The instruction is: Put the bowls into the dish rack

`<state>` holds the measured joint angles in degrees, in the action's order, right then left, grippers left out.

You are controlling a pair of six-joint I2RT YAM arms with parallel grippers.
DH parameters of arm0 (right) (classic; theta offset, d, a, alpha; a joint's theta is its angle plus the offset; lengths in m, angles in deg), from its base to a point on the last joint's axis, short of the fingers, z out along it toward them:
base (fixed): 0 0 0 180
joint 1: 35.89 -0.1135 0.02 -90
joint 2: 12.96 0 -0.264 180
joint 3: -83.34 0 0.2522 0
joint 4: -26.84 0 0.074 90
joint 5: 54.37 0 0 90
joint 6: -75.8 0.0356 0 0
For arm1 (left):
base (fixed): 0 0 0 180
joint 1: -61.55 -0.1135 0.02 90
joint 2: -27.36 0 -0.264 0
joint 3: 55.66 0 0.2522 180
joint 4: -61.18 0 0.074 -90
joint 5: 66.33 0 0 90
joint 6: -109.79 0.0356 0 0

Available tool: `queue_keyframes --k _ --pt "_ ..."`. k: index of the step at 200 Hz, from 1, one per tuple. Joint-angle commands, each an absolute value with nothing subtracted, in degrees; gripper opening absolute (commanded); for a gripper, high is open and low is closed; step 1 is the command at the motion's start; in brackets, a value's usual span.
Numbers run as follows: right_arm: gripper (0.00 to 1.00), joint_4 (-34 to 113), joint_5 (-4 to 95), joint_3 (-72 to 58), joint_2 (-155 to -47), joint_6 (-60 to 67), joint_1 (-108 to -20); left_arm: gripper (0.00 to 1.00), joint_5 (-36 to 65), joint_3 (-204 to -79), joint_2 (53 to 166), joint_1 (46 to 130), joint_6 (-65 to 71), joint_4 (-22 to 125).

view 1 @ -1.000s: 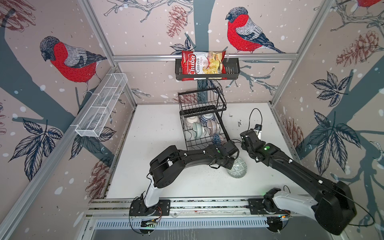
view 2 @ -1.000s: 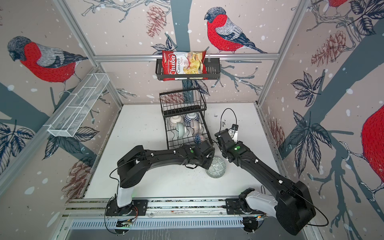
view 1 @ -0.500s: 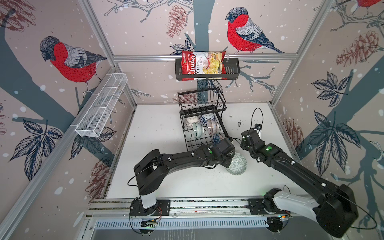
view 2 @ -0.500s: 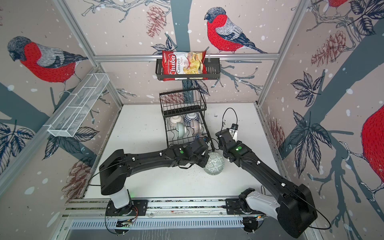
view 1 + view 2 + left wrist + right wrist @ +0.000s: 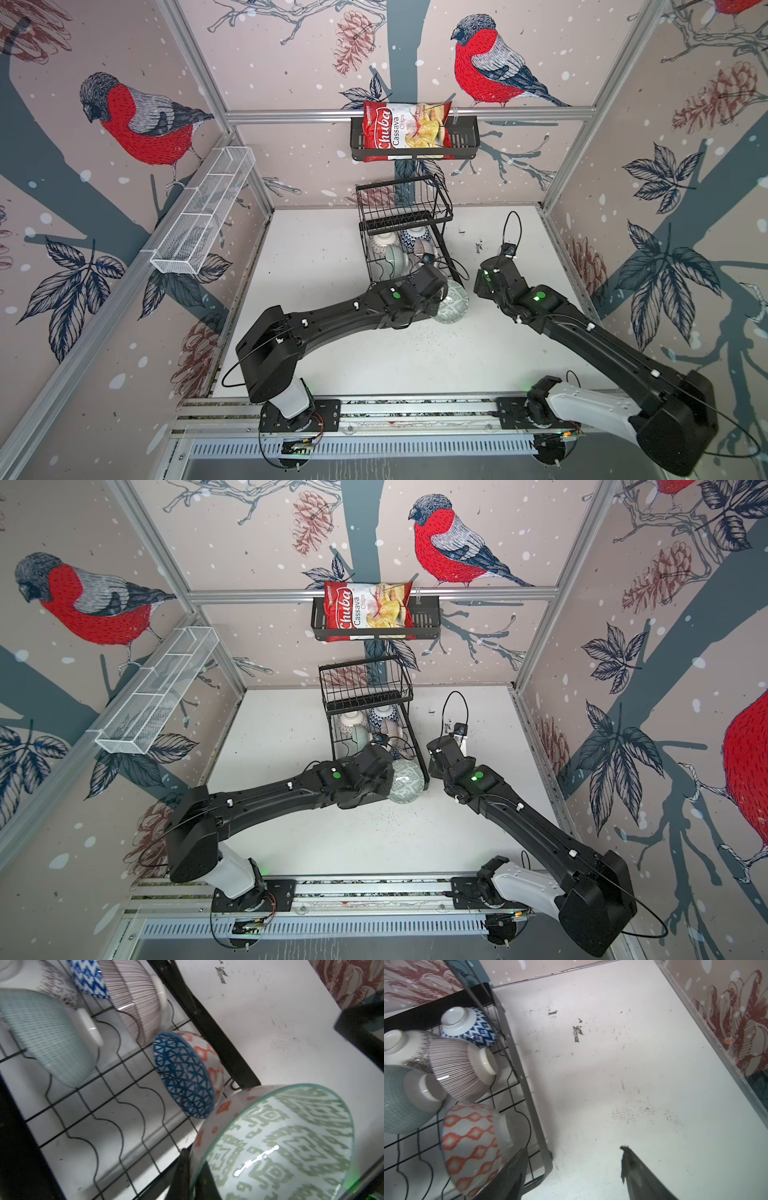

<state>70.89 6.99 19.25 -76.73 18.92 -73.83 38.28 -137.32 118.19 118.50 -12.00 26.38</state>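
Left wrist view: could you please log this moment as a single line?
left gripper: shut on green-patterned bowl | bowl: at near corner of dish rack, not slotted | right gripper: open, empty

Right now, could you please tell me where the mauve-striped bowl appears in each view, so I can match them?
In a top view: mauve-striped bowl in the dish rack lower tier, right side.
In a top view: mauve-striped bowl, same place.
Left wrist: mauve-striped bowl on its side, stripes showing.
Right wrist: mauve-striped bowl on its side, foot visible.
Shared landmark: blue zigzag bowl beside it in every view.
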Motion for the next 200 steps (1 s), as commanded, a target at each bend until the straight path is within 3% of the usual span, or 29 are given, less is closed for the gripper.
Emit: queue_keyframes --k 1,85,200 --pt "0.73 70.7 7.6 17.3 -76.9 17.7 -75.8 0.0 41.4 -135.8 115.7 116.6 -13.8 26.2" --pt "0.68 65.7 16.8 10.6 -82.3 13.6 -85.1 0.0 38.6 -131.7 112.8 106.9 -14.0 26.0" --pt "0.51 64.8 19.5 2.5 -96.6 13.0 -89.9 0.0 35.8 -124.8 103.2 104.5 -15.1 29.9"
